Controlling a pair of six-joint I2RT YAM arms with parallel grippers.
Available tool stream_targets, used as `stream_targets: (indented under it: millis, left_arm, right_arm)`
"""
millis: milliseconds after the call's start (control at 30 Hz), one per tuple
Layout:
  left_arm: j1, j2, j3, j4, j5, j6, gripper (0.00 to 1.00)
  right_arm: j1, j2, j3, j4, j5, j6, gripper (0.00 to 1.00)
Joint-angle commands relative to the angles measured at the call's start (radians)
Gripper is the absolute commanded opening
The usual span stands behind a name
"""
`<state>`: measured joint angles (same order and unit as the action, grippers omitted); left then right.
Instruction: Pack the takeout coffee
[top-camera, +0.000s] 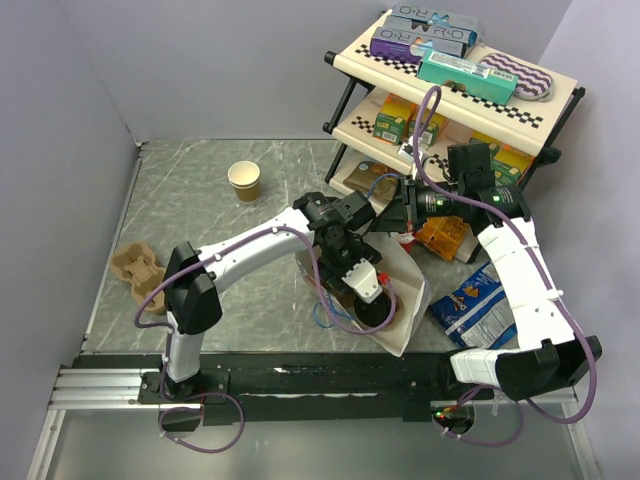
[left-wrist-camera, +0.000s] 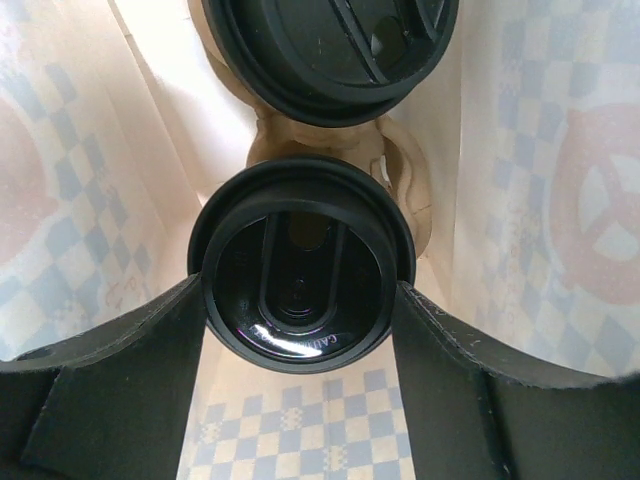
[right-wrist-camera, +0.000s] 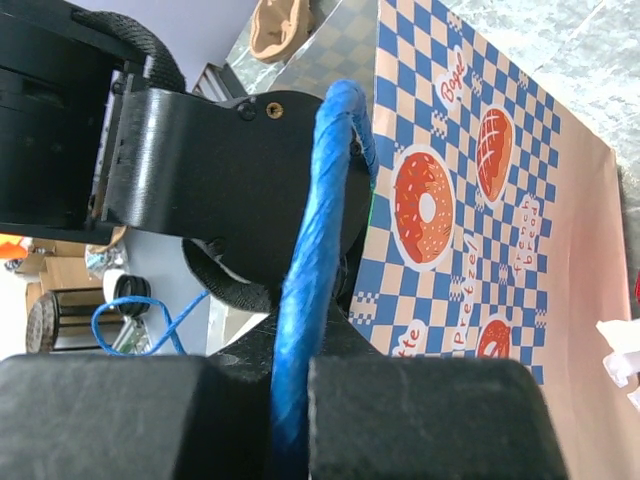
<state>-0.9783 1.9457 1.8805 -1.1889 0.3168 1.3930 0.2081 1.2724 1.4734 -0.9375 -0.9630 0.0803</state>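
Observation:
My left gripper (top-camera: 372, 300) reaches down into the white paper bag (top-camera: 408, 275). In the left wrist view its jaws (left-wrist-camera: 300, 300) press on both sides of the black lid of one takeout coffee cup (left-wrist-camera: 300, 265), which sits in a brown cardboard carrier (left-wrist-camera: 402, 190) inside the bag (left-wrist-camera: 80, 200). A second black-lidded cup (left-wrist-camera: 330, 50) stands just beyond it in the same carrier. My right gripper (right-wrist-camera: 300, 400) is shut on the bag's blue rope handle (right-wrist-camera: 322, 230), beside the donut-printed bag wall (right-wrist-camera: 470, 200). From above, the right gripper (top-camera: 397, 215) is at the bag's far rim.
A lidless brown cup (top-camera: 244, 181) stands at the back left, and a spare cardboard carrier (top-camera: 138, 268) lies at the left edge. A three-tier snack shelf (top-camera: 450, 100) fills the back right. An orange snack bag (top-camera: 445, 238) and a blue chip bag (top-camera: 475, 305) lie right of the paper bag.

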Motion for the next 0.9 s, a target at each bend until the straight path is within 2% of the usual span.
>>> stream_targets:
  millis: [0, 433, 867]
  left_arm:
    - [0.012, 0.009, -0.058, -0.003, 0.039, 0.058, 0.01]
    - [0.038, 0.078, -0.049, 0.011, 0.050, 0.078, 0.01]
    - [0.047, 0.122, -0.040, 0.051, 0.071, 0.028, 0.01]
  right_arm:
    - [-0.010, -0.002, 0.044, 0.045, -0.062, 0.010, 0.00]
    - [-0.038, 0.010, 0.051, 0.028, -0.068, -0.002, 0.00]
    - [-0.065, 0.022, 0.047, -0.004, -0.062, -0.010, 0.00]
